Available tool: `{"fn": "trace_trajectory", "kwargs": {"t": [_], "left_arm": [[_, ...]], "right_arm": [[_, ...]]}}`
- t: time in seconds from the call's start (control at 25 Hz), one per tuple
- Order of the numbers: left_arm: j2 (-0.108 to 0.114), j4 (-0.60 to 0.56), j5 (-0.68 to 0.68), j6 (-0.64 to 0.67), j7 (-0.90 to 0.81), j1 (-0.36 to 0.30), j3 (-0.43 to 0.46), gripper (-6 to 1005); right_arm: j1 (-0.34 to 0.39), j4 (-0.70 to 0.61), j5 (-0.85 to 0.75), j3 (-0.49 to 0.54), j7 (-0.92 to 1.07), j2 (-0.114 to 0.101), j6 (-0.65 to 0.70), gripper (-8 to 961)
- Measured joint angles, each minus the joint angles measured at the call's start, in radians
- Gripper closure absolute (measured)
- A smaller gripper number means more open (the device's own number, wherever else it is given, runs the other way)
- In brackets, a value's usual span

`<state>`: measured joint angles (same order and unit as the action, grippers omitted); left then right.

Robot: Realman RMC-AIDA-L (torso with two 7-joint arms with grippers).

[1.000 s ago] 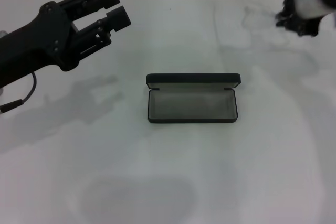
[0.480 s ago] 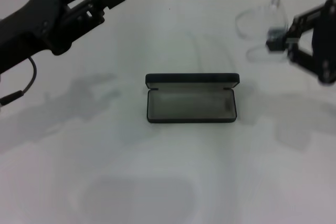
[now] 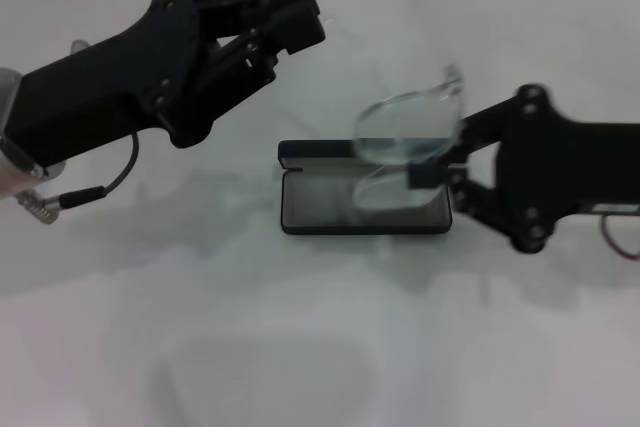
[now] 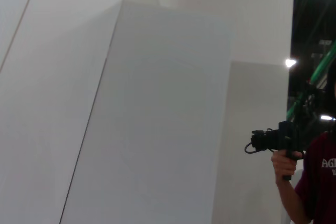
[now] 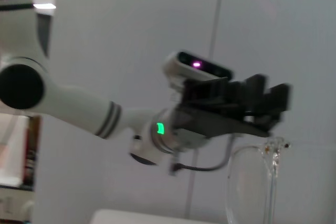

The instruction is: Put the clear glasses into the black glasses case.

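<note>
Progress looks partway: the glasses are lifted but not yet placed. Nearest, the black glasses case (image 3: 365, 188) lies open on the white table (image 3: 300, 347), its grey lining bare, nothing inside. Just above its right half, the right gripper (image 3: 440, 169) has closed on the clear glasses (image 3: 408, 127). Farther back on the left, the left gripper (image 3: 296, 9) hovers empty, fingers slightly apart.

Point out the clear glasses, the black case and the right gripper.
clear glasses (image 3: 405, 125), head view, on the upper lens.
black case (image 3: 320, 205), head view, on the grey lining inside.
right gripper (image 3: 432, 169), head view, between its fingertips at the glasses.
</note>
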<state>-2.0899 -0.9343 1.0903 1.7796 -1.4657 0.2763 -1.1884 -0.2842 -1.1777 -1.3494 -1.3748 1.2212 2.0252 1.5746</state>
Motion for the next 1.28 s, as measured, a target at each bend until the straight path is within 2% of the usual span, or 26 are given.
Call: {"fn": "trace_trajectory", "kwargs": {"t": [0.16, 0.32, 0.52, 1.28], "left_arm": [[0.000, 0.005, -0.004, -0.001, 0.007, 0.011, -0.002, 784], [-0.001, 0.006, -0.009, -0.005, 0.022, 0.015, 0.004, 815], [-0.001, 0.019, -0.006, -0.010, 0.033, 0.028, 0.003, 824], [0.003, 0.027, 0.116, -0.024, 0.085, 0.038, 0.001, 823]], "right_arm": [[-0.058, 0.058, 0.015, -0.052, -0.007, 0.000, -0.001, 882], [-0.109, 0.115, 0.020, -0.107, -0.009, 0.002, -0.003, 882], [-0.120, 0.127, 0.033, -0.142, -0.011, 0.003, -0.008, 882], [-0.107, 0.129, 0.063, -0.144, -0.017, 0.001, 0.009, 882]]}}
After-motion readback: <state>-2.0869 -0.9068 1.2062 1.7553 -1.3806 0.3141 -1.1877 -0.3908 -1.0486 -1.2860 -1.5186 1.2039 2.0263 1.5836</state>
